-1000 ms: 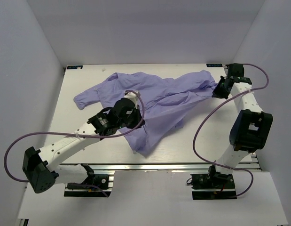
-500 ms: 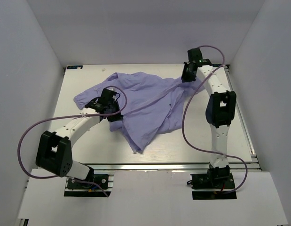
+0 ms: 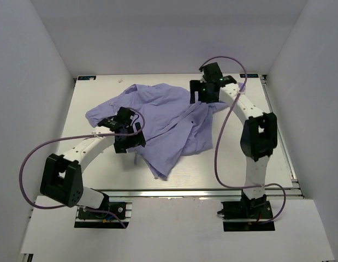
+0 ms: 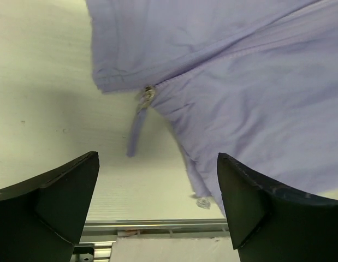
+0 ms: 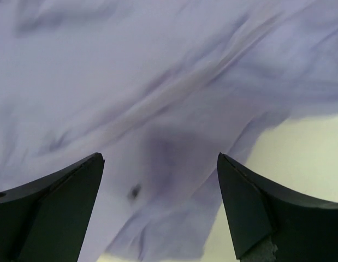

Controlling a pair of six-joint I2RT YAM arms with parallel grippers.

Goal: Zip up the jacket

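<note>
top external: jacket (image 3: pixel 169 123) crumpled, long axis left-right across far half of table (image 3: pixel 201 177); open room along near, right edges. left claw (image 4: pixel 158 157), right claw (image 5: pixel 159 157) both spread, gripping nothing.

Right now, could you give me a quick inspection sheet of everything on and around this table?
Surface: white table, with the jacket lying on it.
Job's things: lavender jacket, crumpled; zipper slider at a fabric edge, its pull strap lying on the table.
Clutter: only tiny marks at the far edge, too small to identify.
Grippers: left gripper open, facing the slider, holding nothing; right gripper open over the fabric, holding nothing.
Cables: purple cables loop free beside each arm.
Surroundings: plain white walls on three sides.
</note>
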